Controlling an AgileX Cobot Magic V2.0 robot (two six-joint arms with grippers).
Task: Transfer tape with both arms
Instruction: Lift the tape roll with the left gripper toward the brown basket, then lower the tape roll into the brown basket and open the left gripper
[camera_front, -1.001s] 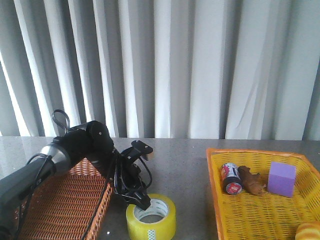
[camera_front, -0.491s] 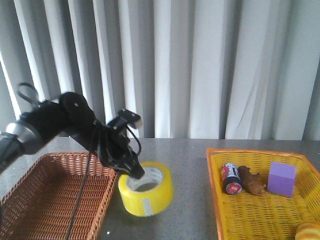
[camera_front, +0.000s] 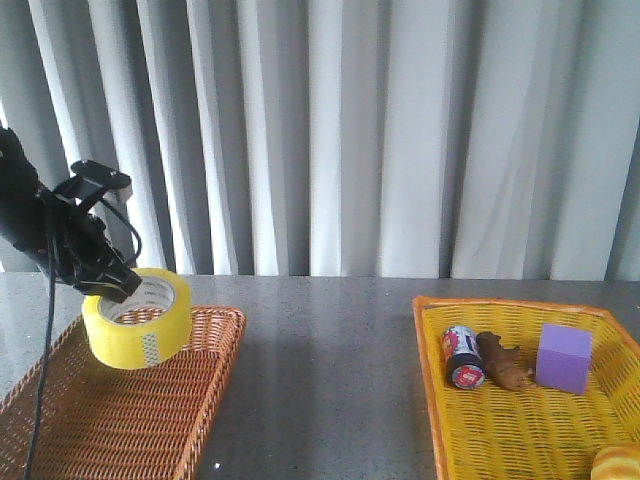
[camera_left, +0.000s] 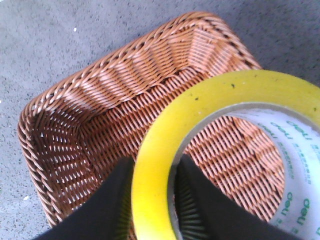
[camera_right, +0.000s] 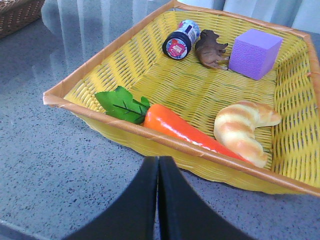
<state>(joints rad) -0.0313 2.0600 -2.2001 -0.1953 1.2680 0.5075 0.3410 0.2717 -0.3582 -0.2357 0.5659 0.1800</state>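
Note:
The yellow tape (camera_front: 138, 318) hangs in the air above the brown wicker basket (camera_front: 150, 410) at the front left. My left gripper (camera_front: 112, 287) is shut on the roll's wall, one finger inside the core and one outside. In the left wrist view the tape (camera_left: 210, 125) fills the right side, with the left gripper (camera_left: 155, 200) clamped on its rim and the basket (camera_left: 90, 115) below. My right gripper (camera_right: 158, 165) is shut and empty, low over the grey table beside the yellow basket (camera_right: 125, 65). The right arm does not show in the front view.
The yellow basket (camera_front: 500, 420) at the right holds a purple cube (camera_front: 563, 357), a small can (camera_front: 462, 358), a brown toy animal (camera_front: 503, 361), a carrot (camera_right: 185, 131) and a croissant (camera_right: 242, 127). Grey curtains hang behind the table.
My left gripper has lifted the tape off the table and carried it up and left, from the table's middle to above the brown basket.

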